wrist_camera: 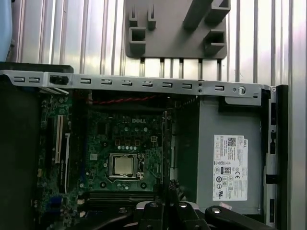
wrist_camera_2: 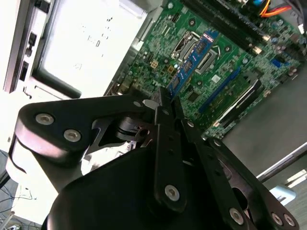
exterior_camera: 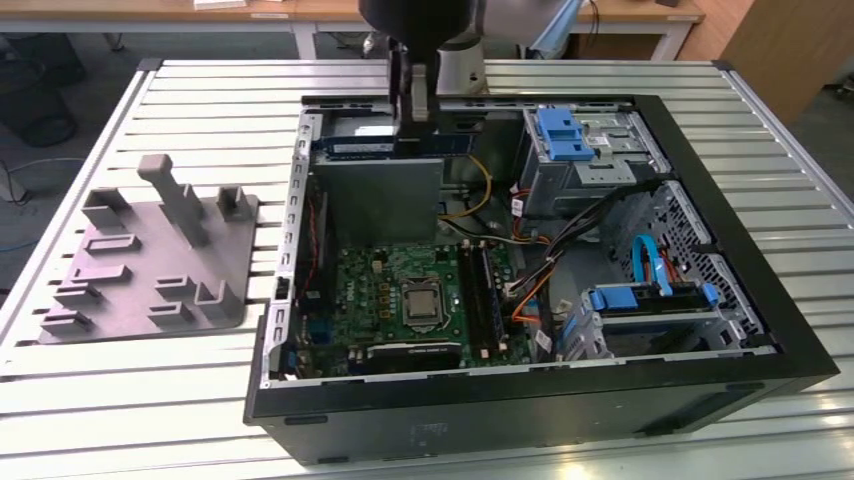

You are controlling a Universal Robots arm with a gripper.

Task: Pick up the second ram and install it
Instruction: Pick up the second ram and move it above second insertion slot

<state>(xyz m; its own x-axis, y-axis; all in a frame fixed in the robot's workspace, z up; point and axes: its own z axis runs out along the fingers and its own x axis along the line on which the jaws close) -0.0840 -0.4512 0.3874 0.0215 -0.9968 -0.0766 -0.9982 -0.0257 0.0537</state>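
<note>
The second ram is a long flat stick with a pale label. It hangs level above the grey power supply at the back of the open computer case. My gripper comes down from above and is shut on the stick's upper edge near its middle. In the second wrist view the fingers pinch the ram, which shows its blue face at a slant over the green motherboard. In the first wrist view the ram is a thin dark line above my gripper. The long black memory slots lie beside the processor socket.
A grey moulded fixture tray lies on the slatted table at the exterior view's left. Drive cages with blue clips and bundled cables take up the case's side at the exterior view's right. The case walls ring the motherboard.
</note>
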